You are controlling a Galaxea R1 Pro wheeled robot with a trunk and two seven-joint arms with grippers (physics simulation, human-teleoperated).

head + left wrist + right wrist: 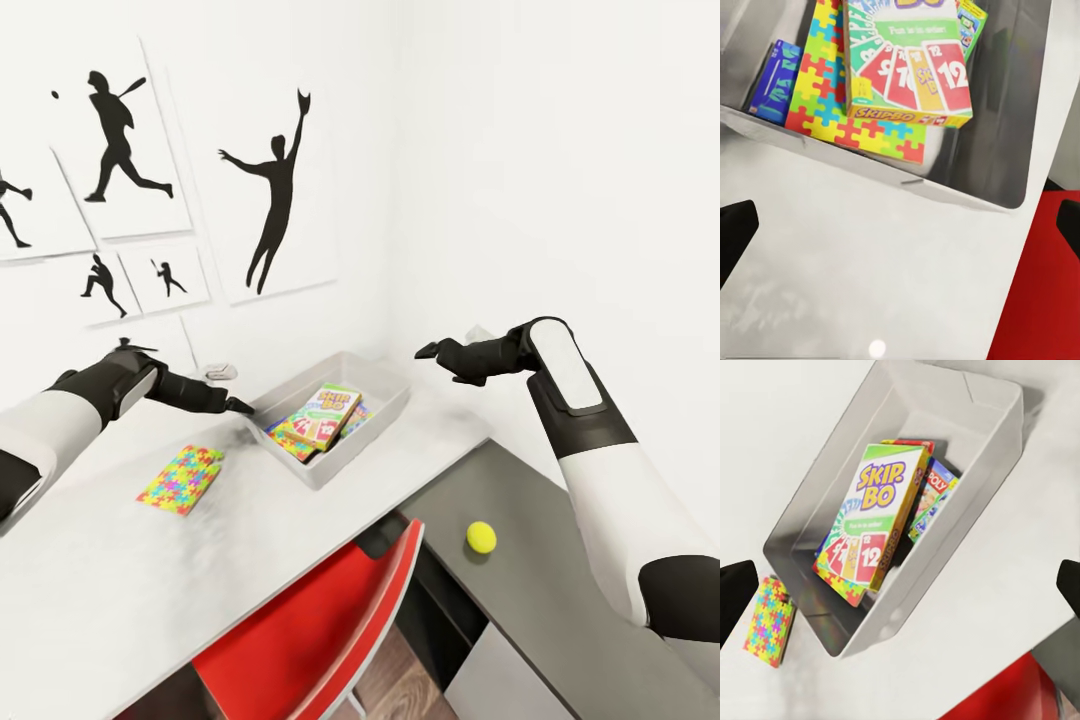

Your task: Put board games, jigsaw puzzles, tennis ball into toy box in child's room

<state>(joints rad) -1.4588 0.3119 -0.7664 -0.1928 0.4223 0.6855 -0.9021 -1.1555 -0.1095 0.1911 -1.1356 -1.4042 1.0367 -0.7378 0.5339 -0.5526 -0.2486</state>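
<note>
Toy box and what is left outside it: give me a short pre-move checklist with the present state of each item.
1. Toy box has room on top: ok; Skip-Bo lies uppermost, below the rim.
2. One jigsaw puzzle in the box: ok.
3. Second jigsaw puzzle in the box: not ok; flat on the table, beside the box.
4. Tennis ball in the box: not ok; on the dark lower section.
5. Left pincer empty and open: ok.
6. Right pincer empty and open: ok.
7. All three board games in the box: cannot tell; partly covered.
</note>
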